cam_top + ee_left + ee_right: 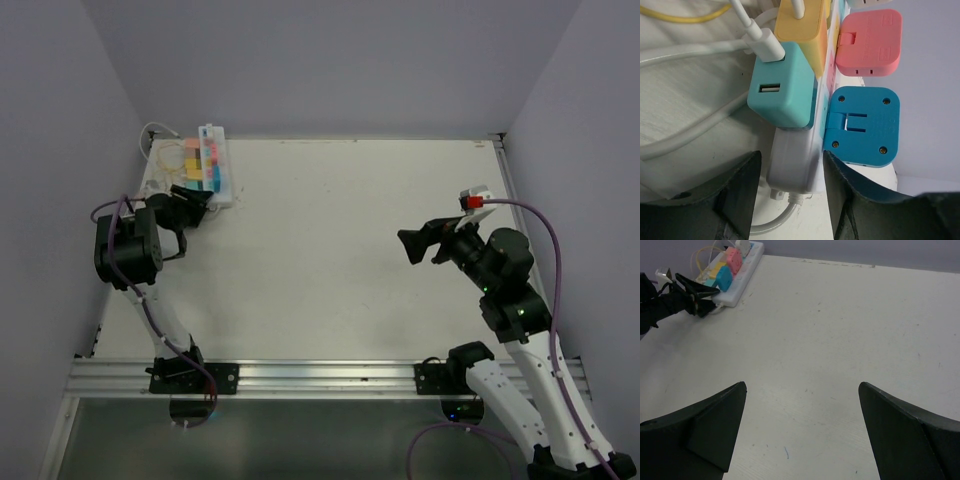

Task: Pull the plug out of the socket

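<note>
The socket (216, 165) is a long white power strip with pastel outlets at the far left of the table. In the left wrist view, its near end (795, 167) and short white cord (775, 222) lie between my fingers. A teal USB plug (782, 90) with a white cable sits in the nearest outlet, and a yellow plug (801, 30) is behind it. My left gripper (790, 187) is open and straddles the strip's end, with a small gap on the left side. My right gripper (415, 245) is open and empty over bare table, far to the right.
Blue (863, 125) and pink (868, 42) hinged plugs sit on the strip's right side. White and yellow cables (685, 50) lie coiled left of the strip. The walls (110, 100) close in behind and to the left. The right wrist view shows the strip (735, 270) far off.
</note>
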You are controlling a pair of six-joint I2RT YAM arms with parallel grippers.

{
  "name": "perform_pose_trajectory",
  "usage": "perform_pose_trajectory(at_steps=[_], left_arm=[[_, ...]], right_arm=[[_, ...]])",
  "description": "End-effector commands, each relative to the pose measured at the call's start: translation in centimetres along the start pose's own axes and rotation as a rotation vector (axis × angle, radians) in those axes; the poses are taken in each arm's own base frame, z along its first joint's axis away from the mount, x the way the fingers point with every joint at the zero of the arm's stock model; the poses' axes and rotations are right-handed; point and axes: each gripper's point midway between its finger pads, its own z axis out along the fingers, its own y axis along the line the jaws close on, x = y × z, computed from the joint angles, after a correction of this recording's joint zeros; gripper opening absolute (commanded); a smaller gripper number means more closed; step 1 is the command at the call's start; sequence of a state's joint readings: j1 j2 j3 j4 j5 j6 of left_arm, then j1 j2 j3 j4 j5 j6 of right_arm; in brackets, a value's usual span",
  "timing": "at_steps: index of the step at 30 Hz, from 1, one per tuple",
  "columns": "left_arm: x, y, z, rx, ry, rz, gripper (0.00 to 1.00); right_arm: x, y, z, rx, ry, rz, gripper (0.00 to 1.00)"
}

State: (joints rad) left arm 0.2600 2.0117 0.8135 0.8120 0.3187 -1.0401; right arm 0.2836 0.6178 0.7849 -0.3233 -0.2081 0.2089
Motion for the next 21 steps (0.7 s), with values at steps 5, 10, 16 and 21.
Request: perform_pose_trajectory(at_steps=[5,10,16,21], left_arm=[[0.3,-0.3,-0.1,0.069,-0.007,-0.017,0.42],[0.6,-1.3,-0.7,0.123,0.000,-0.017,0.23],[1.9,-2.7,-2.2,0.189,0.059,-0.058,0.02],[3.1,-4.4,-4.1,0.241,0.095,-0.088,0.00]], right_arm=[[-1.0,1.1,0.1,-0.058,-0.015,-0.026,0.99],[-0.9,1.3,0.2,-0.072,-0.006,-0.023,0.99],[-0.7,2.4,0.5,-0.128,0.013,0.009,0.99],[0.3,2.9,1.0,-0.142,0.088,0.111,0.99]])
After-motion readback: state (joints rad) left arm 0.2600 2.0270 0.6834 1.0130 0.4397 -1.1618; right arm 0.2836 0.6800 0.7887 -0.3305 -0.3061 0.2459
